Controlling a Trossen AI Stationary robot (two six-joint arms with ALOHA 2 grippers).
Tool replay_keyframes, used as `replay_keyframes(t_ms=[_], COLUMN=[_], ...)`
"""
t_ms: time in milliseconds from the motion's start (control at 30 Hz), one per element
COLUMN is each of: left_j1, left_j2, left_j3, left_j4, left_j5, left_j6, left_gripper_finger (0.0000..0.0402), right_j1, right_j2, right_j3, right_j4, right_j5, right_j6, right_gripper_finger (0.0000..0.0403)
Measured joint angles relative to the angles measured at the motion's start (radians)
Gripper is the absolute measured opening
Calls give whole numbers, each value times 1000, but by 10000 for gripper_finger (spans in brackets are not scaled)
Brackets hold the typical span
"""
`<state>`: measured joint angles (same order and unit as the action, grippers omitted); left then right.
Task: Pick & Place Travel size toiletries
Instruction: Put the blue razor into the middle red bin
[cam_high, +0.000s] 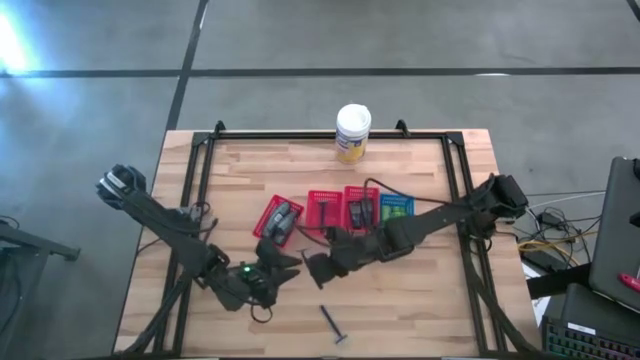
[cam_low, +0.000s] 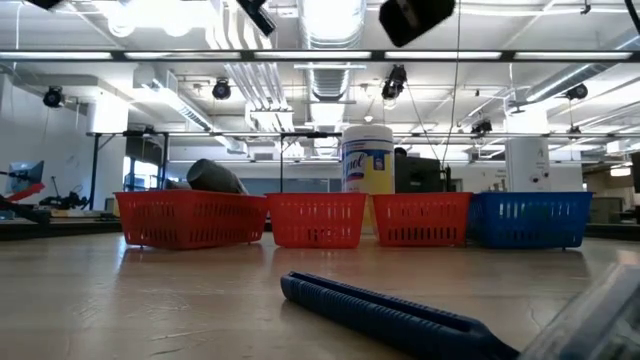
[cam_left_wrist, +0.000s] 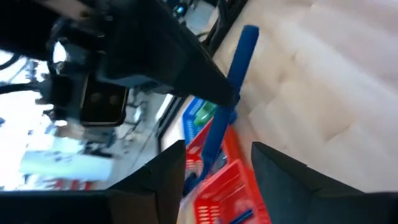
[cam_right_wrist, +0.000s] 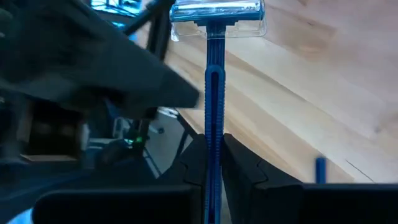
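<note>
My right gripper (cam_right_wrist: 213, 140) is shut on a blue-handled razor (cam_right_wrist: 213, 93) whose clear-capped head (cam_right_wrist: 217, 17) points away from the fingers. In the high view it hovers at mid-table (cam_high: 312, 270), facing my left gripper (cam_high: 285, 266). My left gripper (cam_left_wrist: 217, 149) is open, with its fingers still short of that razor's handle (cam_left_wrist: 217, 124) and a gap showing. A second razor (cam_high: 332, 325) lies flat near the table's front edge, and also shows in the low view (cam_low: 380, 315). Grey tubes (cam_high: 281, 214), dark packets (cam_high: 359, 210) and green tubes (cam_high: 397, 208) lie in the baskets. My right gripper pinches the razor's blue handle (cam_right_wrist: 213, 121) between its two fingers. The handle lies across the fingertips and sticks out to both sides of them, with the capped head at one end. The fingers come from the table's right, pointing toward my left gripper. The razor is lifted clear of the table.
Three red baskets (cam_high: 323, 210) and a blue one (cam_high: 397, 215) stand in a row at mid-table, the leftmost red one (cam_high: 268, 222) turned askew. A white-lidded yellow canister (cam_high: 352, 133) stands at the far edge. Bare wood lies along the near side around the loose razor.
</note>
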<state>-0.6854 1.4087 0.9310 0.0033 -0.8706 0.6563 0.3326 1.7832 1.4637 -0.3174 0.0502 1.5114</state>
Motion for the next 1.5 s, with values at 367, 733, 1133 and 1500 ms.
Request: replay_keyframes(t_ms=[367, 733, 1133, 1500], left_j1=[57, 69, 68, 74], left_j2=[70, 75, 75, 75], left_j3=[18, 23, 28, 31], left_j4=[37, 47, 55, -3], left_j5=[-29, 19, 43, 43], left_j6=[59, 165, 189, 128], left_gripper_finger=[188, 107, 53, 42], right_j1=[-15, -23, -34, -20], right_j2=[0, 0, -8, -96], right_j3=[0, 0, 0, 0], right_j4=[50, 35, 35, -58], right_j5=[-29, -58, -60, 34], right_j6=[18, 4, 2, -16], right_gripper_finger=[24, 24, 27, 113])
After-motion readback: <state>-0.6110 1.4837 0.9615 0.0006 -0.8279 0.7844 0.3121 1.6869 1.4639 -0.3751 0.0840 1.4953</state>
